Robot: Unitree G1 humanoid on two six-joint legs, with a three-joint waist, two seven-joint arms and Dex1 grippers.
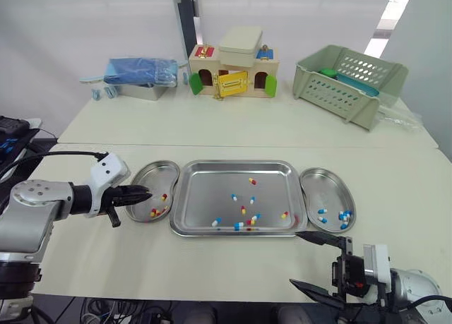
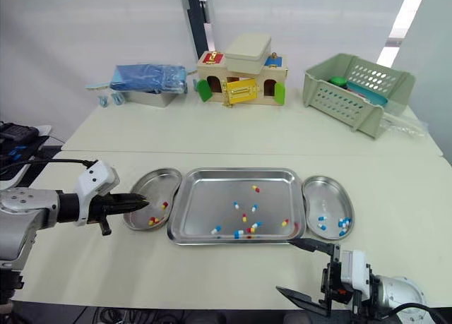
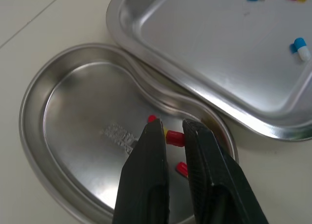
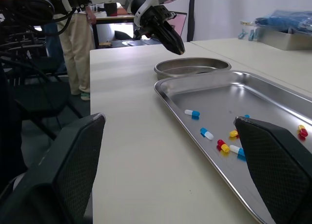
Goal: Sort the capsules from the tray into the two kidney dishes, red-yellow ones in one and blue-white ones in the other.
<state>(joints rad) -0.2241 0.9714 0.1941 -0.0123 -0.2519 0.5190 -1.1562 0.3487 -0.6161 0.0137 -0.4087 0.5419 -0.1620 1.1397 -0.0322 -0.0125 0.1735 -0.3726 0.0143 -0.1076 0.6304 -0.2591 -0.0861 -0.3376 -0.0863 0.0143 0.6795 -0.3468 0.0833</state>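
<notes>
A steel tray in the middle of the table holds several loose capsules, red-yellow and blue-white. The left kidney dish has a few red-yellow capsules in it. The right kidney dish has blue-white ones. My left gripper hovers low over the left dish, shut on a red-yellow capsule pinched between its fingertips. My right gripper stands wide open near the table's front edge, just in front of the tray's right corner, with nothing between its fingers.
At the back stand a wooden toy house, a green plastic basket and a metal box with a blue cover. A person stands off the table's left end, by dark chairs.
</notes>
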